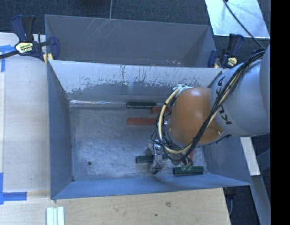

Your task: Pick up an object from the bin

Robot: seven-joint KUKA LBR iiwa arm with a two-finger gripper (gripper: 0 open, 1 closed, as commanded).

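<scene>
1. In the camera view, we see the gripper (157,159) low over the front of the bin (60,139), right beside a small dark green block (144,159) whose long axis runs left to right.
2. We cannot tell whether the gripper is spread or pressed together.
3. A longer green bar (188,171) lies near on the right. A red strip (141,121) and a dark bar (141,105) lie farther back, all roughly parallel.
4. The bin's grey metal floor looks scuffed.
</scene>
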